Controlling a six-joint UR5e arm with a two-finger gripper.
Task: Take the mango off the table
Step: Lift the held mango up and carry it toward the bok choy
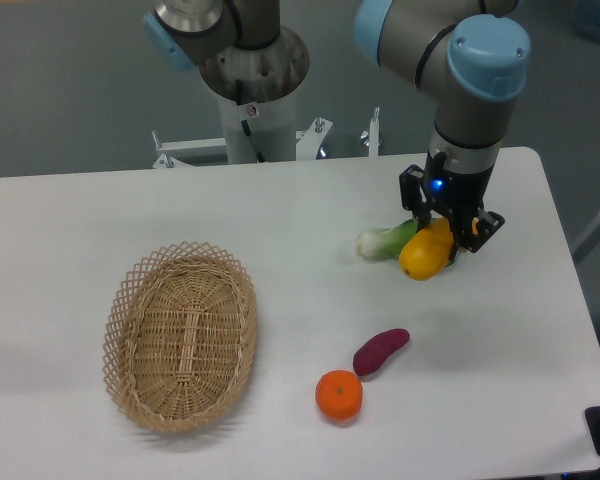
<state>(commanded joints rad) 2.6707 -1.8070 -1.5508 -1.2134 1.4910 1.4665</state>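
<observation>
Camera view, left to right on the table (70, 220): a wicker basket (181, 335), an orange (339, 394), a purple sweet potato (380, 351), then a green-and-white vegetable (386, 240). At the right, the gripper (444, 238) is clamped on the mango (424, 254), holding it beside the vegetable, over the table's right part.

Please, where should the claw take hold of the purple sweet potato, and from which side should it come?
Judging by its pose, grip the purple sweet potato across its thicker middle, coming from above. It lies flat on the table, slanted, so the claw fingers should close across the narrow width. The orange sits close by its lower end, so avoid that end.
</observation>
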